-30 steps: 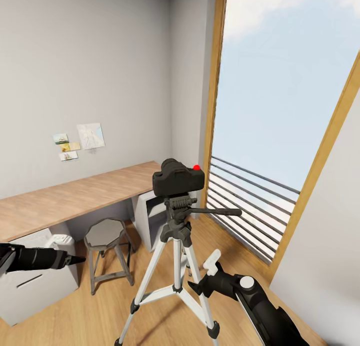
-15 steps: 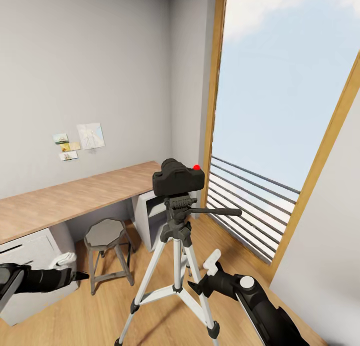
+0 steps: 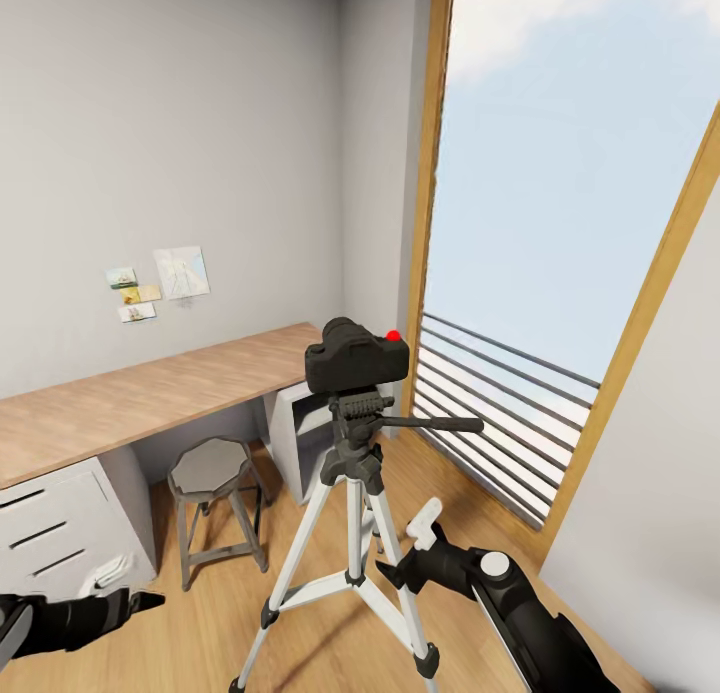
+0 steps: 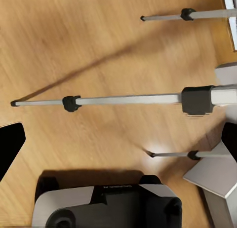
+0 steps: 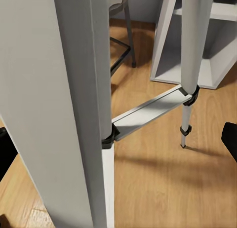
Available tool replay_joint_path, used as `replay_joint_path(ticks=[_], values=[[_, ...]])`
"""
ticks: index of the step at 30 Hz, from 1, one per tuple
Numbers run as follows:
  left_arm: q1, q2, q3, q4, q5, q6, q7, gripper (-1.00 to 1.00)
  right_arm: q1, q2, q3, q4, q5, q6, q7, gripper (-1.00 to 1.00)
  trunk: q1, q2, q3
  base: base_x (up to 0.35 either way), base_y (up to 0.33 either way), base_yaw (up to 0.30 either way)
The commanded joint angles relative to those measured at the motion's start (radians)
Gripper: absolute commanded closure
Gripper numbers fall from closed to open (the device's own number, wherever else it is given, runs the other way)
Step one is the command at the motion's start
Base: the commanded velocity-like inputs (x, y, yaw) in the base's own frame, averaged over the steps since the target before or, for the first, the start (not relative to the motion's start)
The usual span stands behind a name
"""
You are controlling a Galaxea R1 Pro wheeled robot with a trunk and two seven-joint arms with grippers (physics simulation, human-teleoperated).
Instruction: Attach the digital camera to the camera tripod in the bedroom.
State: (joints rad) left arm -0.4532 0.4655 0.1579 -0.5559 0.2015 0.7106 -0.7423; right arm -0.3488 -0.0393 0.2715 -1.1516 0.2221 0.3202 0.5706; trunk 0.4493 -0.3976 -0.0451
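The digital camera [image 3: 356, 359] sits atop the camera tripod [image 3: 350, 533]. My right gripper [image 3: 418, 543] hangs near a leg, fingers spread, empty; my left gripper's [image 3: 135, 603] spread I cannot tell.

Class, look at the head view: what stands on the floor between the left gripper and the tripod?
In the head view, a small grey stool stands between the left gripper and the tripod, beside bare wooden floor.

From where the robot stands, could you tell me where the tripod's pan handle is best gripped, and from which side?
I would grip the pan handle near its free end, coming from the window side with the right gripper, which sits below it. The bar juts out level from the tripod head toward the window, with open air around it, clear of the camera above.
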Motion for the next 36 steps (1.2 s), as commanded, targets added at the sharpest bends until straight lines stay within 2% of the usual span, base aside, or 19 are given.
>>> replay_joint_path(ticks=[1, 7, 10, 15, 20, 21, 25, 27, 28, 31, 32, 36], values=[[0.007, -0.004, 0.005, 0.008, 0.003, -0.012, -0.001, -1.0, -0.001, -0.001, 0.001, -0.003, 0.008, 0.003, 0.004, -1.0, 0.001, -0.002, -0.002, 0.0, 0.0, 0.0], [0.069, -0.02, 0.048, 0.041, 0.011, -0.132, -0.002, -1.0, -0.001, -0.001, 0.0, -0.005, 0.008, 0.002, 0.003, -1.0, 0.001, -0.002, -0.002, 0.0, 0.0, 0.0], [0.109, -0.024, 0.088, 0.051, 0.011, -0.171, -0.001, -1.0, 0.001, -0.001, 0.001, -0.007, 0.008, 0.002, 0.003, -1.0, 0.001, -0.002, -0.002, 0.0, 0.0, 0.0], [0.146, -0.027, 0.107, 0.092, 0.011, -0.199, 0.0, -1.0, 0.002, -0.001, 0.002, -0.007, 0.008, 0.002, 0.003, -1.0, 0.001, -0.002, -0.002, 0.0, 0.0, 0.0], [0.172, -0.035, 0.115, 0.239, 0.011, -0.259, 0.004, -1.0, 0.003, -0.001, 0.003, -0.009, 0.008, 0.002, 0.003, -1.0, 0.001, -0.002, -0.002, 0.0, 0.0, 0.0], [0.172, -0.035, 0.115, 0.239, 0.011, -0.259, 0.004, -1.0, 0.003, -0.001, 0.003, -0.009, 0.008, 0.002, 0.003, -1.0, 0.001, -0.002, -0.002, 0.0, 0.0, 0.0], [0.18, -0.05, 0.116, 0.396, 0.008, -0.309, 0.018, -1.0, 0.004, -0.001, 0.004, -0.01, 0.008, 0.002, 0.004, -1.0, 0.001, -0.002, -0.002, 0.0, 0.0, 0.0], [0.185, -0.067, 0.116, 0.458, 0.007, -0.326, 0.042, -1.0, 0.004, -0.002, 0.004, -0.01, 0.008, 0.002, 0.004, -1.0, 0.001, -0.002, -0.002, 0.0, 0.0, 0.0], [0.185, -0.067, 0.116, 0.458, 0.007, -0.326, 0.042, -1.0, 0.004, -0.002, 0.004, -0.01, 0.008, 0.002, 0.004, -1.0, 0.001, -0.002, -0.002, 0.0, 0.0, 0.0], [0.211, -0.099, 0.116, 0.51, 0.006, -0.339, 0.114, -1.0, 0.005, -0.002, 0.005, -0.011, 0.008, 0.002, 0.004, -1.0, 0.001, -0.002, -0.002, 0.0, 0.0, 0.0], [0.211, -0.099, 0.116, 0.51, 0.006, -0.339, 0.114, -1.0, 0.005, -0.002, 0.005, -0.011, 0.008, 0.002, 0.004, -1.0, 0.001, -0.002, -0.002, 0.0, 0.0, 0.0], [0.247, -0.145, 0.115, 0.543, 0.008, -0.349, 0.251, -1.0, 0.005, -0.002, 0.006, -0.011, 0.008, 0.003, 0.005, -1.0, 0.001, -0.002, -0.002, 0.0, 0.0, 0.0]])
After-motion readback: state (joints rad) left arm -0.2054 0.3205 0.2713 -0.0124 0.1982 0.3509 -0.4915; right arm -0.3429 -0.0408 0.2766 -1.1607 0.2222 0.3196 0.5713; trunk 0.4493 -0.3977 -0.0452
